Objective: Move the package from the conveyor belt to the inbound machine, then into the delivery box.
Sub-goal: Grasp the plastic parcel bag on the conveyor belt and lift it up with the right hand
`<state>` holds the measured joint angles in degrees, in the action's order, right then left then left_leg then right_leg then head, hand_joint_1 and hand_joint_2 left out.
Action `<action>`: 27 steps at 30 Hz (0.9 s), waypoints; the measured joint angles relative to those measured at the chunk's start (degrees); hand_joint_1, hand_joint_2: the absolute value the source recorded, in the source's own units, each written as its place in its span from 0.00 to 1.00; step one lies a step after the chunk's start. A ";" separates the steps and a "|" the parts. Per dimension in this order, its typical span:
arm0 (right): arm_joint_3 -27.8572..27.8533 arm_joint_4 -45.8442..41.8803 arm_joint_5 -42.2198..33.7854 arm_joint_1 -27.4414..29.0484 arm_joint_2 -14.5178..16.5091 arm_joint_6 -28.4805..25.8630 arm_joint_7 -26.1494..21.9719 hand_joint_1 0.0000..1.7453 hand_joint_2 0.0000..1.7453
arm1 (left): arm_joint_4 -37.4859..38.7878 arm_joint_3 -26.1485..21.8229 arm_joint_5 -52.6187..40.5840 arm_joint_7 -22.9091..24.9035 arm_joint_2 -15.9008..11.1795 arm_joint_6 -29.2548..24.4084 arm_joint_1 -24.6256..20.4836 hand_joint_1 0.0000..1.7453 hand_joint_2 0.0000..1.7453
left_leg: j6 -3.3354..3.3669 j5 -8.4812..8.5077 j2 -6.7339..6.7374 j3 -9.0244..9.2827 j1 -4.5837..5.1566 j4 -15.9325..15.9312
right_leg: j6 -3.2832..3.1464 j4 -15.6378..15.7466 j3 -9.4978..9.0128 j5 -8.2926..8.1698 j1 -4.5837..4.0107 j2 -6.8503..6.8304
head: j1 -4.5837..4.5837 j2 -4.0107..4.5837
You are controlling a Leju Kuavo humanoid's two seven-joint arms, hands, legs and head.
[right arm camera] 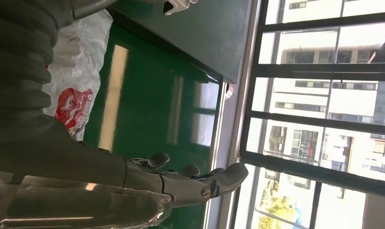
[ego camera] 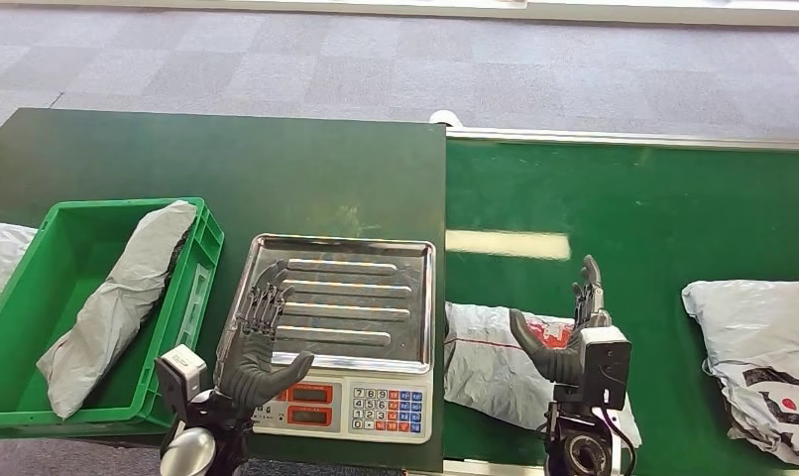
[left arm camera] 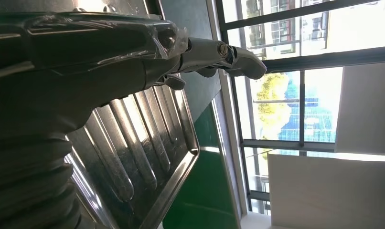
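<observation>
Hovering open-fingered, right robot hand (ego camera: 574, 332) hung over package (ego camera: 490, 367) on conveyor belt (ego camera: 624, 208); left robot hand (ego camera: 262, 342) open at 9 o'clock; weighing, boxing pending

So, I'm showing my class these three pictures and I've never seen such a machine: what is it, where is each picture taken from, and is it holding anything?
It is a humanoid robot with two arms. The wide picture looks down from its head; the other two come from cameras at its wrists and are turned sideways. Its left hand hovers open over the steel tray of a weighing scale. Its right hand is open above a grey package on the green conveyor belt. Neither holds anything. Another package lies further right, and one lies in the green crate.
</observation>
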<state>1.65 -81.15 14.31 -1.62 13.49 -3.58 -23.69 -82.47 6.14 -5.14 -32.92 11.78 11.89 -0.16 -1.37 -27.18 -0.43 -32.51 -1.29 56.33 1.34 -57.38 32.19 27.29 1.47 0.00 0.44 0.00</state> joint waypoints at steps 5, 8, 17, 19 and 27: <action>0.44 0.00 0.42 0.03 0.00 -0.40 -0.03 0.00 1.00 | -0.02 -0.08 0.01 0.00 0.09 -0.02 0.12 0.00 1.00 | 0.00 0.00 0.00 0.00 0.00 0.00 | 0.00 0.00 0.00 0.00 0.00 0.00 | -0.01 0.00; 0.85 0.02 0.55 0.05 -0.01 -0.60 -0.19 0.00 1.00 | -0.08 -0.17 0.10 0.00 0.09 -0.08 0.40 0.00 1.00 | 0.00 0.00 0.00 0.00 0.00 0.00 | 0.00 0.00 0.00 0.00 0.00 0.00 | -0.01 0.00; 1.53 0.08 1.52 0.04 -0.11 -1.71 0.10 0.00 1.00 | -0.72 -0.61 0.63 0.00 0.09 -0.17 1.33 0.00 1.00 | 0.00 0.00 -0.01 0.00 0.00 0.00 | 0.00 0.00 -0.01 0.00 0.00 0.00 | -0.01 0.00; 1.88 0.32 6.19 0.01 -0.32 -2.91 4.36 0.00 1.00 | -0.87 -0.63 0.66 0.12 0.08 -0.46 1.42 0.00 1.00 | 0.00 0.00 0.00 0.00 0.00 0.00 | 0.00 0.00 -0.01 0.00 0.00 0.00 | 0.00 0.00; 2.37 4.72 35.35 0.03 -1.93 -2.49 30.69 0.00 1.00 | -3.27 -1.71 0.59 2.01 -0.03 -1.40 3.24 0.00 1.00 | 0.00 0.00 -0.01 -0.01 0.00 -0.01 | 0.00 0.00 0.01 0.00 0.00 0.00 | -0.01 0.00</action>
<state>4.02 -76.43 49.66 -1.59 11.56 -6.08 7.00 -85.73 4.43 -4.55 -30.91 11.75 10.49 3.08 -1.37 -27.19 -0.43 -32.52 -1.29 56.33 1.34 -57.38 32.20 27.29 1.47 0.00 0.43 0.00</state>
